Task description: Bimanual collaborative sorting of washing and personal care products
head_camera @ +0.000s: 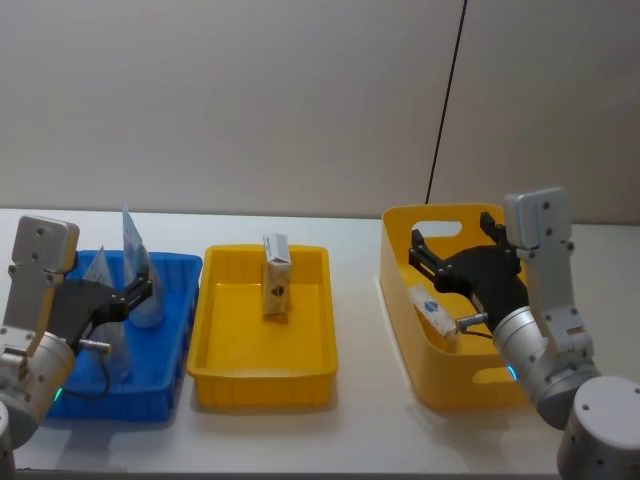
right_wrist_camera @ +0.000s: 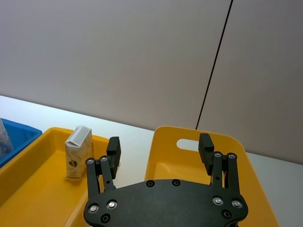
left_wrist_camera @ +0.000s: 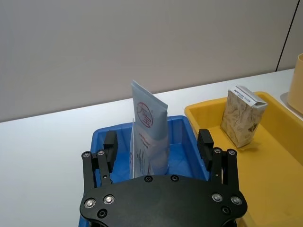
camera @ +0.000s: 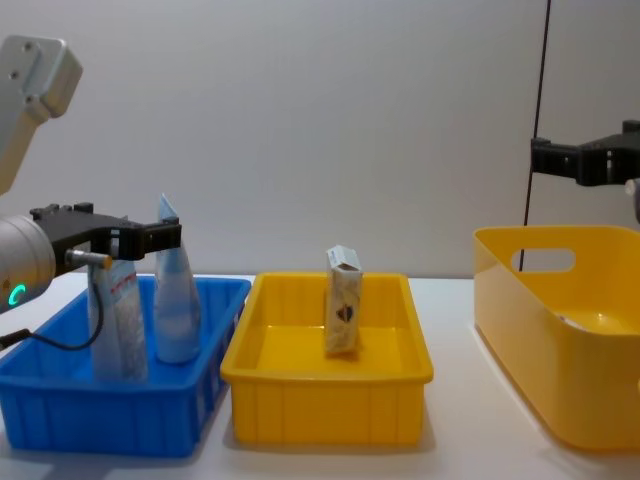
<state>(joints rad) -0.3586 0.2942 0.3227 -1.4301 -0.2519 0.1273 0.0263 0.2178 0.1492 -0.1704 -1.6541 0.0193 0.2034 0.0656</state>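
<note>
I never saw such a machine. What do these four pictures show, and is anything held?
It is a robot with two arms and grippers. One picture looks down from its head, one forward from its chest, two from its wrists. On the table stand a blue bin with two upright tubes, a yellow tray with one upright carton, and a tall yellow bin with another carton inside. The left gripper is open close to the tubes; the right gripper is open above the tall bin. Nothing is held.

Chest view: the right edge cuts off my right pincer [camera: 548, 160]. Head view: my left pincer [head_camera: 135, 293] hides the middle of the near tube [head_camera: 101, 266].
</note>
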